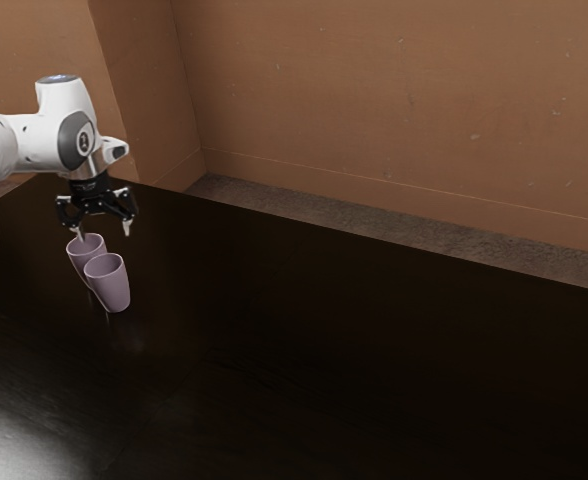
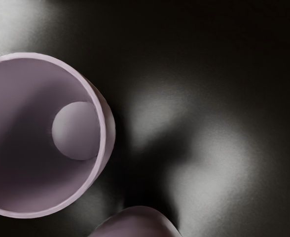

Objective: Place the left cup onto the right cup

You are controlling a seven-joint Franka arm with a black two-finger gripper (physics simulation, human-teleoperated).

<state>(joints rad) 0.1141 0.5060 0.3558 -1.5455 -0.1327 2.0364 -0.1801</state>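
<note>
Plain mauve, handleless tapered cups, rear cup (image 1: 85,252) and front cup (image 1: 108,283), upright at frame left; pincer (image 1: 100,231) released above.

The exterior view looks from the side, well back, across the dark table (image 1: 374,350); the wrist view looks straight down, close above the lilac cups (image 2: 31,163); both share those cups.

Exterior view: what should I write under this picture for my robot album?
The robot's open fingers hover above the far purple cup, with the near purple cup beside it on a dark table.
</note>
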